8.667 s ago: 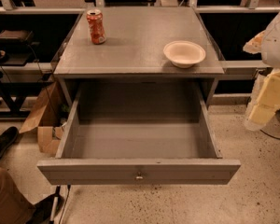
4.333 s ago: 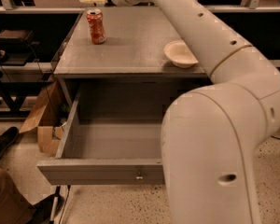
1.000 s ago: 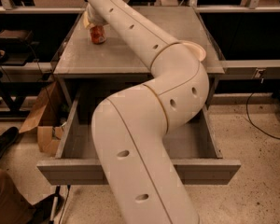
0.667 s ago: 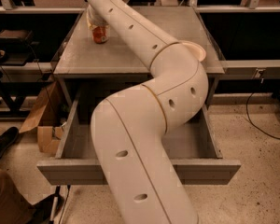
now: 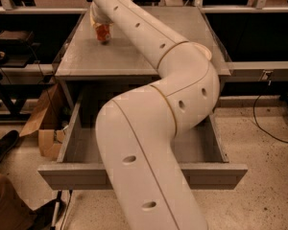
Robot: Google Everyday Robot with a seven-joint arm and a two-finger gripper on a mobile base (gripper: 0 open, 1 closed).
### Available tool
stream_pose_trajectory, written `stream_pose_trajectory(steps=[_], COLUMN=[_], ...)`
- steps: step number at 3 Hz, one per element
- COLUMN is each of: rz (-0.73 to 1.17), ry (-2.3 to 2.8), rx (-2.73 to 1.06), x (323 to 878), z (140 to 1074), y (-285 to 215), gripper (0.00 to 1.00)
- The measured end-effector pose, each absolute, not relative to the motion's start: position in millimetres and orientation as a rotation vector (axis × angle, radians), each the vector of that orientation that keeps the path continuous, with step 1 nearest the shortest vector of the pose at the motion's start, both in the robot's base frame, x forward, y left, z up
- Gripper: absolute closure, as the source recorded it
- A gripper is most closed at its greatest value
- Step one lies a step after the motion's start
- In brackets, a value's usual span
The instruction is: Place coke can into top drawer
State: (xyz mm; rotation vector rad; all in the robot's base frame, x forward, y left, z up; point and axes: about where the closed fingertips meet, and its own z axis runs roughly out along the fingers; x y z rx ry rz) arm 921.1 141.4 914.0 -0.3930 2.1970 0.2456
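End effector (image 5: 99, 22) has dropped onto the coke can (image 5: 103, 33) & sits right over it. Can hasn't moved: still upright, far-left of desk (image 5: 134, 61). Grip: can't tell. Top drawer (image 5: 72, 177) open; lift prob. next.

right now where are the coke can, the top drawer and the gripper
coke can (image 5: 103, 35): camera view, red side
top drawer (image 5: 215, 176): camera view, front panel right end
gripper (image 5: 100, 25): camera view, at the can's top

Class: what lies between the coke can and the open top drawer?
In the camera view, only bare cabinet top, then its front edge. The gripper is at the coke can, back left; the top drawer stands open below.
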Motion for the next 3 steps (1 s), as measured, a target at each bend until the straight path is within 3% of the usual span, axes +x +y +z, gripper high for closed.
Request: stream_pose_trajectory(steps=[3], rz=[0.48], ry=[2.119], rx=[-0.449], x=[832.9], z=[1013.9], y=[76.7], gripper=[1.0])
